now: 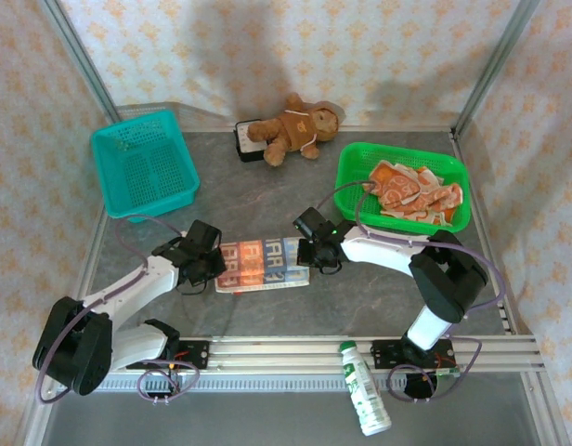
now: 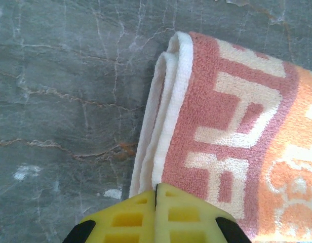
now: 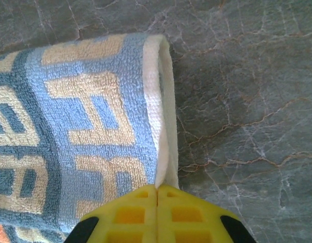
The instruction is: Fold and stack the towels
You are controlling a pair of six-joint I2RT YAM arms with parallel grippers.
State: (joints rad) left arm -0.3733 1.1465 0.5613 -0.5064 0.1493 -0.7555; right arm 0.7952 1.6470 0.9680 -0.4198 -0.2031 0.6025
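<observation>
A striped towel (image 1: 263,265) with block letters lies folded into a long strip on the grey table, between my two grippers. Its left end is red and orange (image 2: 232,126), and its right end is blue and tan (image 3: 85,116). My left gripper (image 1: 214,263) sits at the left end; its yellow fingers are shut together (image 2: 157,188) on the towel's white folded edge. At the right end, my right gripper (image 1: 314,255) is shut (image 3: 157,188) with the white hem pinched up between its fingertips. More orange-and-white towels (image 1: 411,193) lie crumpled in the green basket (image 1: 461,177).
A teal basket (image 1: 142,167) stands at the back left. A brown teddy bear (image 1: 295,125) lies at the back centre on a small dark object. A white bottle with a green label (image 1: 365,400) lies beyond the table's near rail.
</observation>
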